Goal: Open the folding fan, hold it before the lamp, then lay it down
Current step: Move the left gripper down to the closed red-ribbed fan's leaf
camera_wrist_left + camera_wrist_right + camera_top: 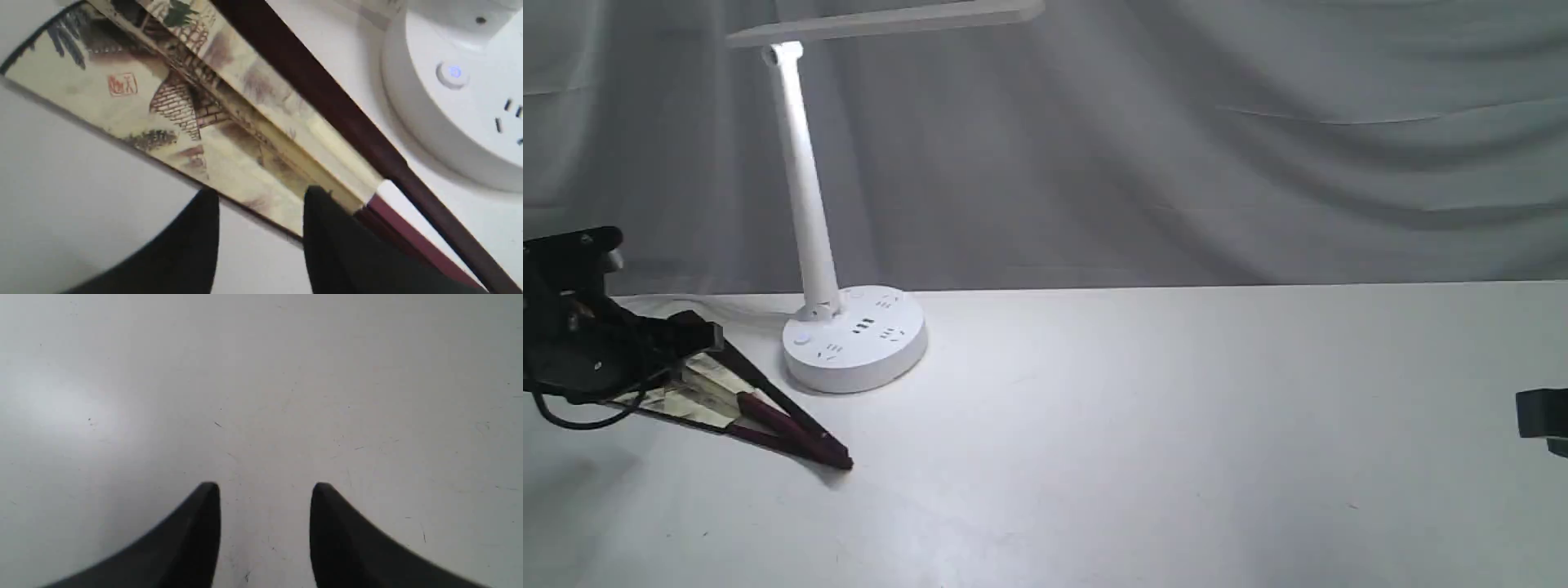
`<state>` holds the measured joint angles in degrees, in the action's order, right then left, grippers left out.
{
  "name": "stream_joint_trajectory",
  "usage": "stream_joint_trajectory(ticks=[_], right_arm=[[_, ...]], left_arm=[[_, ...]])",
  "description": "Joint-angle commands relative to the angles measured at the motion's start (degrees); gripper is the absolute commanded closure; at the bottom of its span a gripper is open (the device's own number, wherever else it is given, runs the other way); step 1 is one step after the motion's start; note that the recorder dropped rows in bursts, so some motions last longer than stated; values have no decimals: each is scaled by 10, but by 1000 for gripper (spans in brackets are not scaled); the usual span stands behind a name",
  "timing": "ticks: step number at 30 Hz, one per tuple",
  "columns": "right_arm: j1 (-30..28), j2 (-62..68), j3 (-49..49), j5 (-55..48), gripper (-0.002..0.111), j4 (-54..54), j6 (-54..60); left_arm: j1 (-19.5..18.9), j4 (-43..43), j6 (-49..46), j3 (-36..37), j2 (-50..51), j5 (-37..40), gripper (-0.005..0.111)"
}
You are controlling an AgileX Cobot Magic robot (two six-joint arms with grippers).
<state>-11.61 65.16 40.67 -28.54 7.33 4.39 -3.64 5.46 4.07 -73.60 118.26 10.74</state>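
The folding fan point(727, 400) lies partly spread on the white table at the left, its maroon pivot end pointing right toward the table's middle. Its painted cream pleats point(184, 106) and a dark guard fill the left wrist view. My left gripper point(704, 336) hangs over the fan's paper part, open, and its fingers point(327, 228) straddle the lower pleated edge point(257, 196). The lamp point(805, 188) stands just behind the fan; its round base point(461, 94) shows a lit blue button. My right gripper point(265, 486) is open over bare table at the far right point(1539, 416).
A grey cloth backdrop point(1176, 147) hangs behind the table. The lamp's bar head point(882, 23) reaches rightward at the top. The lamp base point(854, 336) sits close beside the fan's upper guard. White tabletop point(1135, 425) stretches between the two arms.
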Motion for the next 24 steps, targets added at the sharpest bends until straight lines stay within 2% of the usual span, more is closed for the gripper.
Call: stream_joint_trajectory(ticks=[1,7,13,24], right_arm=[[-4,0,3,6,71,4,-2],[-4,0,3,6,71,4,-2],[-4,0,3,6,71,4,-2],[-4,0,3,4,71,3,0]], left_arm=[[0,0,2,-24,34,-13,72],[-1,-1,2,-85,84,26,72],[-1,-1,1,-131,117,28,72],[-1,-5,0,-137,147,26,72]])
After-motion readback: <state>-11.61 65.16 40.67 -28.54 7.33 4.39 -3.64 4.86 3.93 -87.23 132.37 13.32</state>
